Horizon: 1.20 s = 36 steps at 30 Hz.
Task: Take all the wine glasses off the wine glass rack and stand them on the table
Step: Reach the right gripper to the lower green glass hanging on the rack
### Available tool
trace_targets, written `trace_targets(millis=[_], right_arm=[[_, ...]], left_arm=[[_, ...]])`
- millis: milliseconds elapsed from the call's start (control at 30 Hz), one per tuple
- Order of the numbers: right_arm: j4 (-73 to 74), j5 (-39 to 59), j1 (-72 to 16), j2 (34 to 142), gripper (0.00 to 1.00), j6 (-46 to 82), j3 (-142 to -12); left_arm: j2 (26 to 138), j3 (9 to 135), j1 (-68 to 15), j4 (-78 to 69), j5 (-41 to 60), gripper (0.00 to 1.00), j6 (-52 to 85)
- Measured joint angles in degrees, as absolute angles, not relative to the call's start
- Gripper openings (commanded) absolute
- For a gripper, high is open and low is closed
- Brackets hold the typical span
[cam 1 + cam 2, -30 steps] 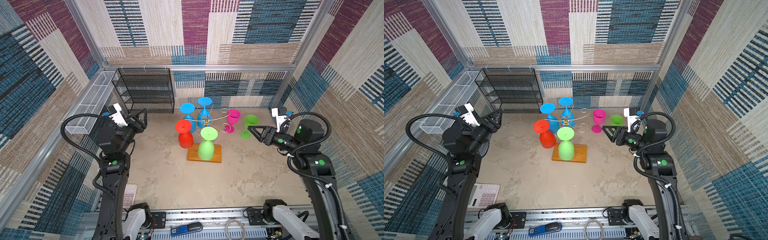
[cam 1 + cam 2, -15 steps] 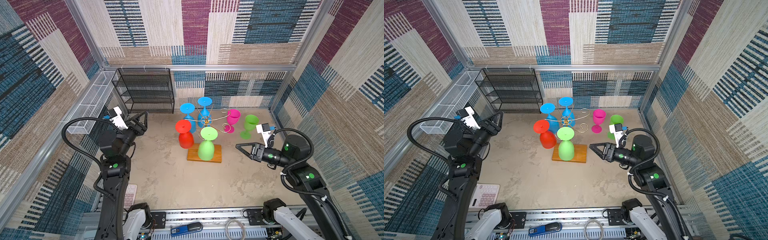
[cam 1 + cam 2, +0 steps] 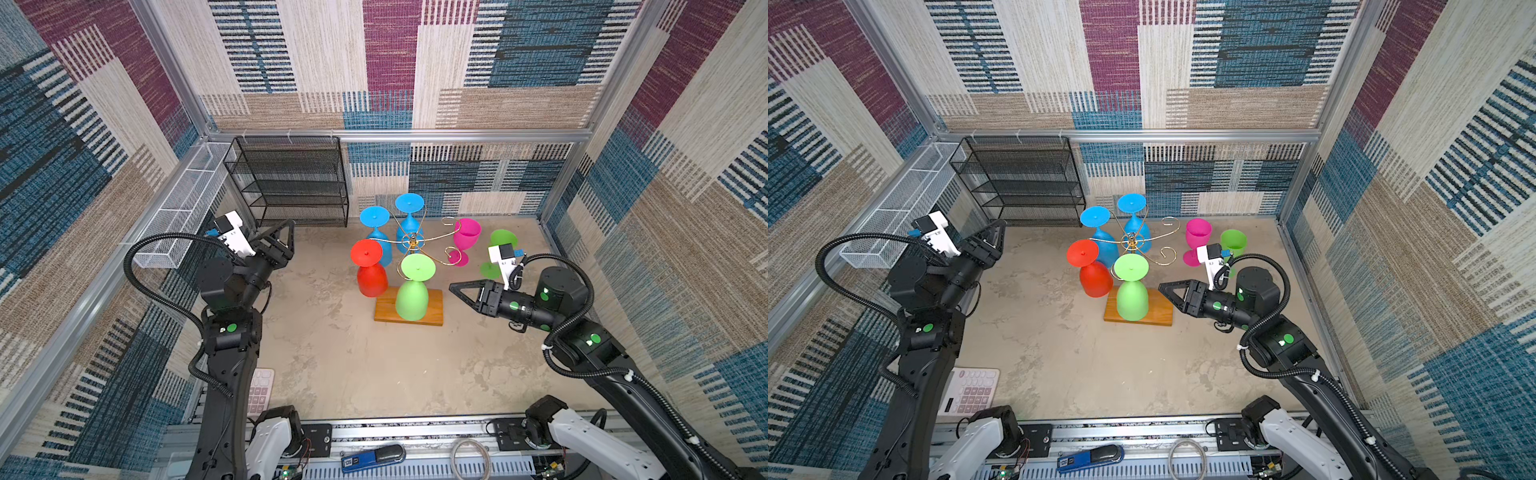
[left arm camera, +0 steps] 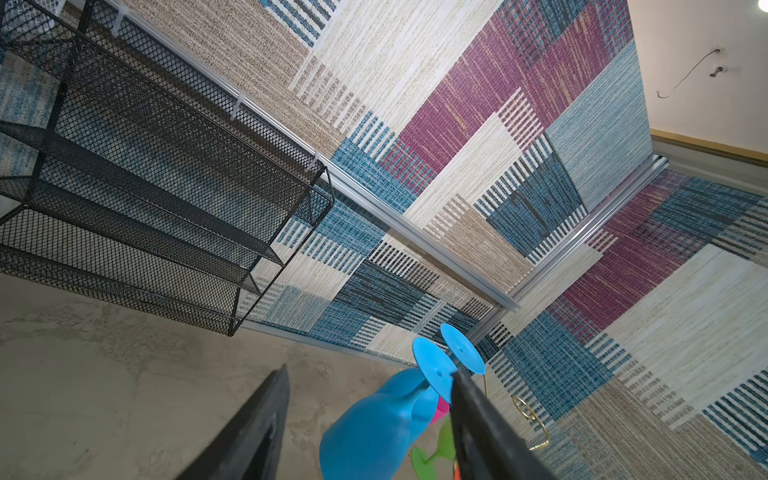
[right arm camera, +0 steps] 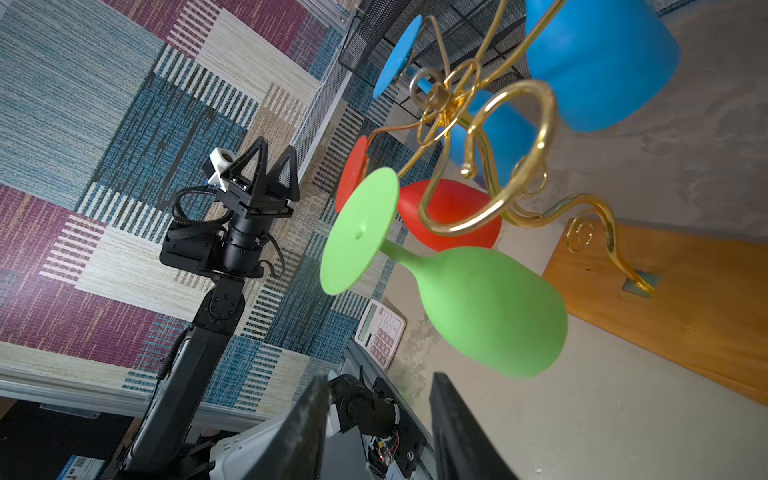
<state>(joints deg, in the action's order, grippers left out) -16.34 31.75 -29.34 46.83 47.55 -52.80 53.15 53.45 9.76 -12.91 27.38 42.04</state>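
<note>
The wine glass rack (image 3: 413, 240) (image 3: 1131, 240) is a gold wire stand on an orange-brown wooden base (image 3: 432, 309) in the middle of the table. Hanging upside down from its arms are a green wine glass (image 3: 411, 299) (image 5: 490, 307), a red one (image 3: 372, 280) and two blue ones (image 3: 380, 245). My right gripper (image 3: 454, 286) (image 5: 380, 376) is open and empty, level with the green bowl, a short way to its right and pointing at it. My left gripper (image 3: 286, 232) (image 4: 370, 372) is open and empty, raised at the left, well away from the rack.
A pink glass (image 3: 466, 235) and a green glass (image 3: 503, 240) stand upright on the table right of the rack, behind my right wrist. A black mesh shelf (image 3: 291, 183) stands at the back left, a white mesh basket (image 3: 183, 212) along the left wall, and a calculator (image 3: 971, 390) near the front left.
My right arm has swung from beside the upright green glass forward and down, towards the hanging green glass. Its jaws have narrowed a little. The left arm has barely moved.
</note>
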Motion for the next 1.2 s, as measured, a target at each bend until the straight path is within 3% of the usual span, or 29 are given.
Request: trace_targets(millis=[1200], right_arm=[[-6.72, 23.38, -36.42, 56.51, 0.29, 51.59, -56.31]], left_arm=[[53.32, 52.31, 9.91, -15.20, 27.40, 0.65, 43.48]])
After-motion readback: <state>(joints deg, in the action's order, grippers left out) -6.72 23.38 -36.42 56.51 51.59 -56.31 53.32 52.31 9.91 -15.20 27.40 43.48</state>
